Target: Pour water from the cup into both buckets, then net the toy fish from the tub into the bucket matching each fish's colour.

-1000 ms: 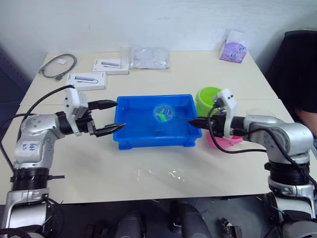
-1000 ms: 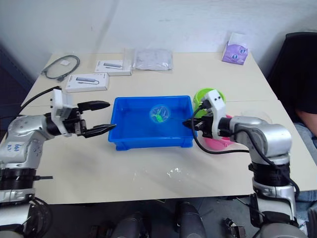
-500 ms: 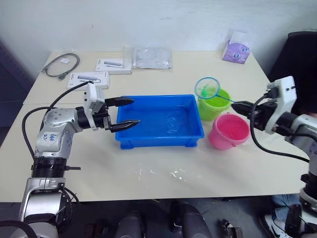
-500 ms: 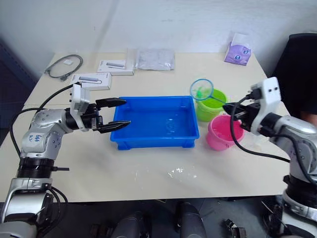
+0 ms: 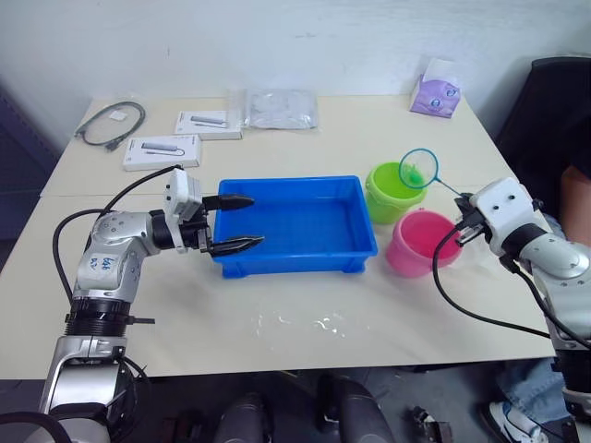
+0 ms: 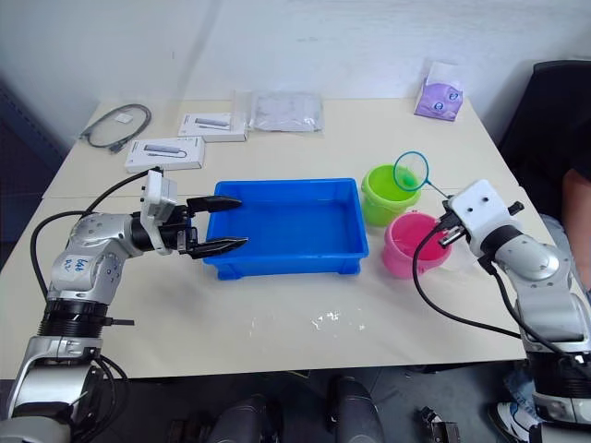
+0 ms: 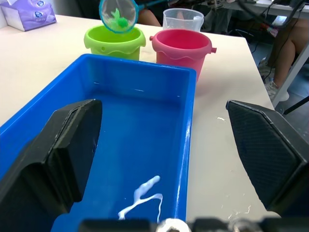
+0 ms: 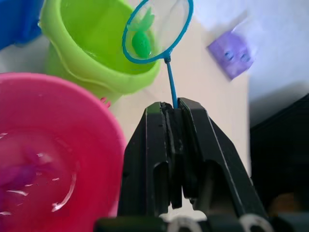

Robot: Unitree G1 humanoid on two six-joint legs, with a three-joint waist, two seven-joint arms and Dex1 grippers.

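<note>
The right gripper (image 8: 175,107) had its fingers pinched on the stick of the net (image 5: 418,168), whose hoop hung over the lime green bucket (image 5: 391,190) with a green fish (image 8: 141,43) in the mesh. The left gripper (image 5: 244,222), fingers spread, was over the near-left corner of the blue tub (image 5: 295,226); the pink bucket (image 5: 423,244) stood on the table (image 5: 277,314) beside the green one.

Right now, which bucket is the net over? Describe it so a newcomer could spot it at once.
Start at the big blue tub mid-table; two small buckets stand just off its end on the robot's right. The one you want is the lime green bucket, the farther of the pair, with the blue-rimmed net holding a green fish above its rim. Its neighbour, the pink bucket, sits nearer the robot.
</note>
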